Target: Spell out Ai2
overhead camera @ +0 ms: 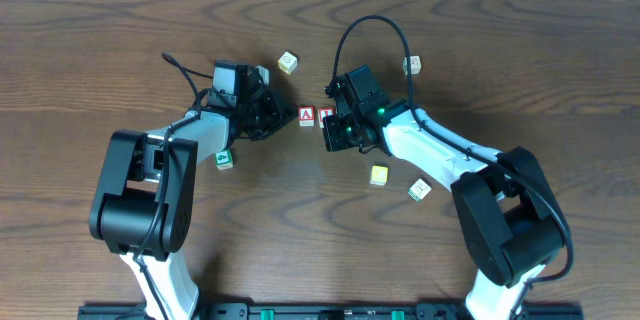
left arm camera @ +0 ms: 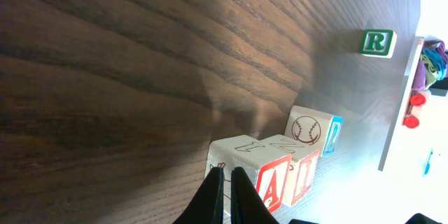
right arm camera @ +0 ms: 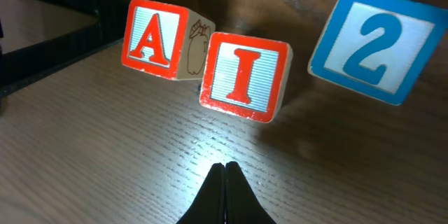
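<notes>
Nearest the right wrist camera, the right gripper point(right arm camera: 225, 169) has its jaws pressed together with nothing between them, and its tip hangs over bare table point(right arm camera: 140, 154) short of the row. Just past it stands the I block point(right arm camera: 245, 77), its red letter facing us and slightly turned. The A block point(right arm camera: 150, 38) sits to its left with corners almost meeting. The 2 block point(right arm camera: 378, 45), blue-framed and tilted in this view, lies to the right with a clear gap from the I. From the left wrist we see the left gripper point(left arm camera: 225, 175) likewise closed and empty, with only a hairline of light between its fingers. Its tip overlaps the near edge of the A block point(left arm camera: 269, 182), though we cannot tell whether it touches. Beyond come the I block point(left arm camera: 302, 175) and then the 2 block point(left arm camera: 308, 129), whose side carries a baseball drawing that the right wrist view does not show. Farther off, alone, stands a green R block point(left arm camera: 378, 42). Only the overhead view gives us both arms at once: the left gripper point(overhead camera: 288, 120) and right gripper point(overhead camera: 333, 125) flank the row, with the A block point(overhead camera: 306, 116) plain between them. The I block point(overhead camera: 325, 116) is half covered and the 2 is hidden beneath the right arm. This view also shows a green block point(overhead camera: 224, 160) and a yellow block point(overhead camera: 379, 174) lying well apart from the row.
</notes>
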Action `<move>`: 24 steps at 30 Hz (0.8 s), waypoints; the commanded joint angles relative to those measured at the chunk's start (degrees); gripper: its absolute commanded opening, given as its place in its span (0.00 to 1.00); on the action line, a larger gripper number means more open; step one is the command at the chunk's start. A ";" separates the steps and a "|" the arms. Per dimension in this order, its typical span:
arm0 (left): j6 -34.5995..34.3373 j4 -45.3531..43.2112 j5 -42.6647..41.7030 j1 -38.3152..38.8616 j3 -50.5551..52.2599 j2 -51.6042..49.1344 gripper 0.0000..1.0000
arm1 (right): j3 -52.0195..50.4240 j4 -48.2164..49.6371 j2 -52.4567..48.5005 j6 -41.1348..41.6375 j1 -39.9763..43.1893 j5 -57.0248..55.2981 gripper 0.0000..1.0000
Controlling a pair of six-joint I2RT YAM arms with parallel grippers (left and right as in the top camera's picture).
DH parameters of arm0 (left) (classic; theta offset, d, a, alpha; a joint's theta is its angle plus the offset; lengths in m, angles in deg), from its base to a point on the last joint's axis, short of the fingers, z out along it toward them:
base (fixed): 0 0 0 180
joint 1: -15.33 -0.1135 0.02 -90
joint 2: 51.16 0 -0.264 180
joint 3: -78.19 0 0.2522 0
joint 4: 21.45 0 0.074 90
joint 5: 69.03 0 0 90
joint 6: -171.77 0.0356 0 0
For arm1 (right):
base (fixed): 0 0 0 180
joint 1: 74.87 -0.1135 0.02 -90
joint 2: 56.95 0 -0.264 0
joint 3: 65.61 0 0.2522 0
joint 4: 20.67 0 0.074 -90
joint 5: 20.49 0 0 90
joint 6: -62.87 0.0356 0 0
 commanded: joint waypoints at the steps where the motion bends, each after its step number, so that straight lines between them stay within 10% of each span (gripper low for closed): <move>1: 1.31 0.15 -0.20 -0.09 0.20 -0.63 0.07 | 0.63 0.31 -0.50 1.51 -0.48 -0.94 0.01; 24: 1.31 0.13 -0.13 -0.09 0.20 -0.63 0.07 | 0.63 3.65 -3.39 1.49 -0.48 -1.25 0.02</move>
